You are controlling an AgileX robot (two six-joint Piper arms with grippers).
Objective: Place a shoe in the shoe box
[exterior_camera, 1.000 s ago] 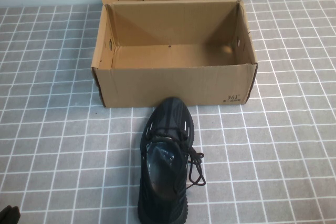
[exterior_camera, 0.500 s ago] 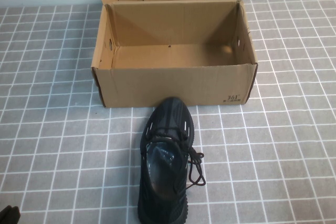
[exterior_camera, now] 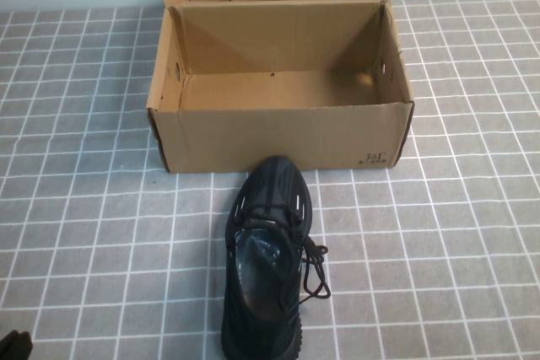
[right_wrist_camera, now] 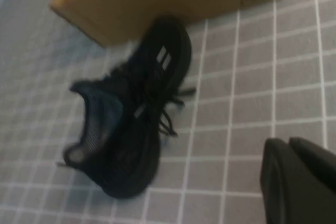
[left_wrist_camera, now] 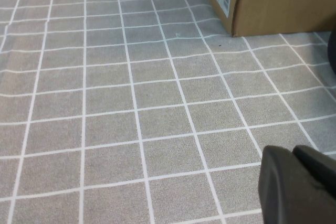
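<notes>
The shoe lies on the tiled table, sole down, toe touching or just short of the box's near wall, heel toward the robot; the box stands open and empty behind it, lid flap folded back against the wall. It looks light and soft: the knit upper will likely give under a pinch, and the loose laces trailing off its right side could snag. The firmer heel collar or the sole edge at the midfoot seems the best hold. The left gripper is closed and empty, low near the table's near left corner, well apart from the shoe. The right gripper is closed and empty too, raised well off to the shoe's right. There is open table on both sides; the near wall must be cleared, so lift before moving forward
</notes>
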